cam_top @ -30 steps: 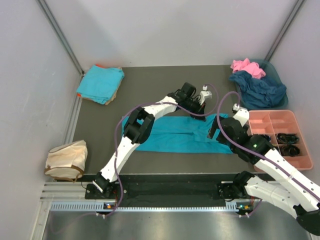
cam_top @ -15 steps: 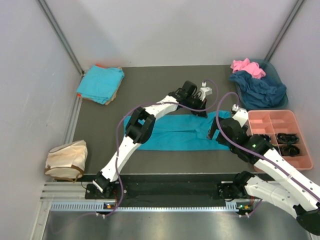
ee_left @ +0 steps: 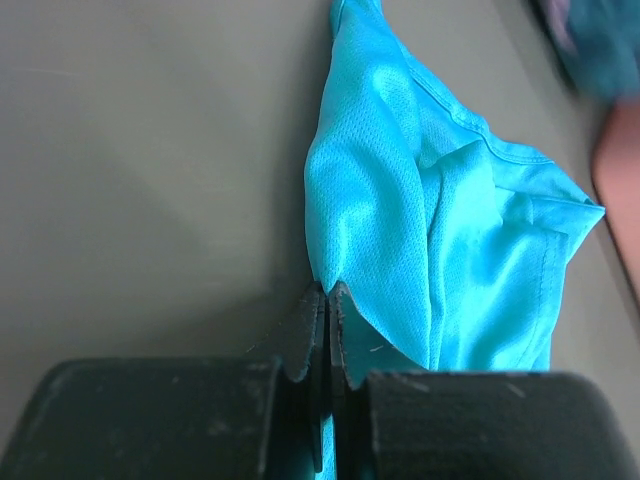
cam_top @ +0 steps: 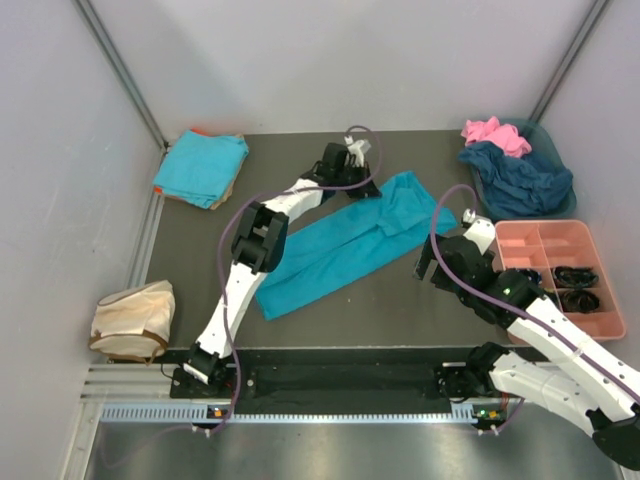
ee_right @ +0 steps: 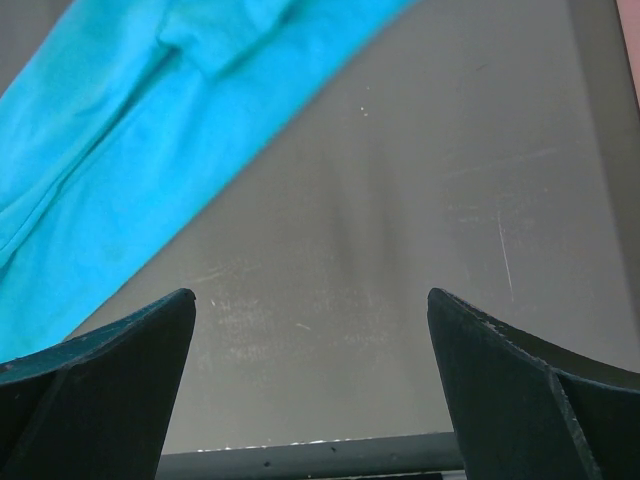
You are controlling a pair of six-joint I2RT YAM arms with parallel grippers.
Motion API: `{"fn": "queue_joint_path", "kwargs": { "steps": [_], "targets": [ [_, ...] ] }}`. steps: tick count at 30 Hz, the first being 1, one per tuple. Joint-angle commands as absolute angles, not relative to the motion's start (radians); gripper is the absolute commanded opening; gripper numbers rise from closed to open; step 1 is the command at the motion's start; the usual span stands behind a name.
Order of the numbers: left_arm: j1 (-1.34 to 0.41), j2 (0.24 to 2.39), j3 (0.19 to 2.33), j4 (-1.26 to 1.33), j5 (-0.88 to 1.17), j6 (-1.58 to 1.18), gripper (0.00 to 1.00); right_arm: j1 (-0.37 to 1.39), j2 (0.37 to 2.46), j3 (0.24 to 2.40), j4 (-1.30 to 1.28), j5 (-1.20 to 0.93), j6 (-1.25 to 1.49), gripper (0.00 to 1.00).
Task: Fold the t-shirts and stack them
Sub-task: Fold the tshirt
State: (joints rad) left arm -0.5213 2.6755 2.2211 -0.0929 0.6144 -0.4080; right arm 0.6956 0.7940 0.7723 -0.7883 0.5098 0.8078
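Because the left fingers point(ee_left: 303, 335) clench an edge of the teal t-shirt point(cam_top: 340, 245), it trails diagonally across the desk point(cam_top: 190, 250), likely for straightening; the right fingers point(ee_right: 110, 380) hang released.

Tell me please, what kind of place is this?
Probably a robot lab test cell, not a home: two arms bolted to a metal rail, a dark table enclosed by plain grey panels, and t-shirts laid out for folding.

Overhead from behind, close wrist views, sharing teal t-shirt point(cam_top: 340, 250)
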Motion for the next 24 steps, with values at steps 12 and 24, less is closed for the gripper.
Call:
{"fn": "queue_joint_path", "kwargs": {
  "steps": [12, 24],
  "targets": [
    [-0.328, 2.652, 2.123, -0.006, 0.167, -0.805, 0.00, 0.686, 0.787, 0.761, -0.758, 0.502, 0.808, 0.99],
    [-0.272, 2.602, 2.066, -0.032, 0.021, -0.854, 0.00, 0.686, 0.850, 0.655, -0.574, 0.408, 0.821, 0.99]
  ]
}}
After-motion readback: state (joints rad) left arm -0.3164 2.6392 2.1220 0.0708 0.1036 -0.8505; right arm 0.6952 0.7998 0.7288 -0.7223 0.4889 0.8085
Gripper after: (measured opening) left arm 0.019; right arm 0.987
